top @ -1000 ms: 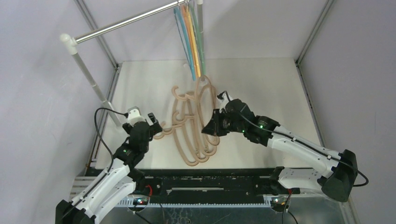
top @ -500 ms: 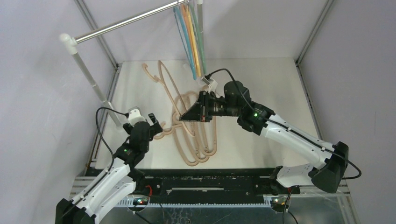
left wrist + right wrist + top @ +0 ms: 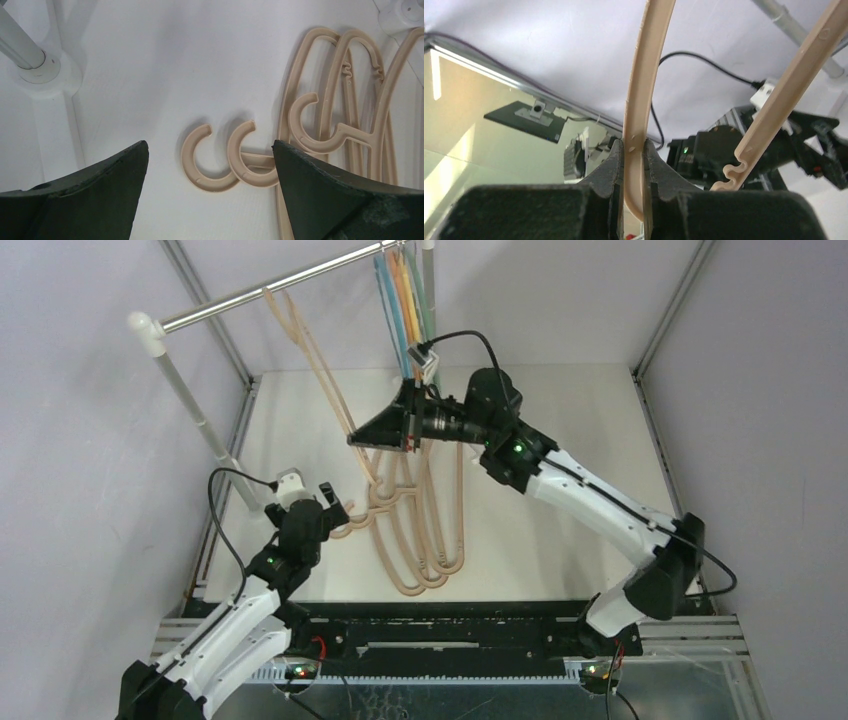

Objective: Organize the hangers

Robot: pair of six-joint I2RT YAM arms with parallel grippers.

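**Top external view.** The right gripper (image 3: 358,437) is clenching the lower bar of the lifted beige hanger (image 3: 315,365) above the table (image 3: 560,410). The long axis of this hanger is running from the gripper up towards 11 o'clock, and its far end is reaching the silver rail (image 3: 260,290). It cannot be told whether that end is hooked over the rail. The coloured hangers (image 3: 405,310) are hanging from the rail at 12 o'clock, with their long edges pointing down towards 6 o'clock. The remaining beige hangers (image 3: 430,540) are lying flat and overlapped at the table centre, with their long axes running from 12 to 6 o'clock. The left gripper (image 3: 335,510) is sitting at 9 o'clock of this pile, beside the white pole (image 3: 190,405).

**Left wrist view.** The left gripper (image 3: 210,145) is standing released, with its jaws wide apart and grasping nothing. Two rounded hooks (image 3: 200,165) are lying on the table between the fingers (image 3: 100,190), with their openings facing 1 o'clock. The hanger bodies are extending towards 3 o'clock. The pole base (image 3: 42,70) is standing at 10 o'clock.

**Right wrist view.** The right gripper (image 3: 634,150) is pinching the beige bar (image 3: 644,75), which is rising towards 12 o'clock. The notched second bar (image 3: 784,100) is slanting towards 1 o'clock.
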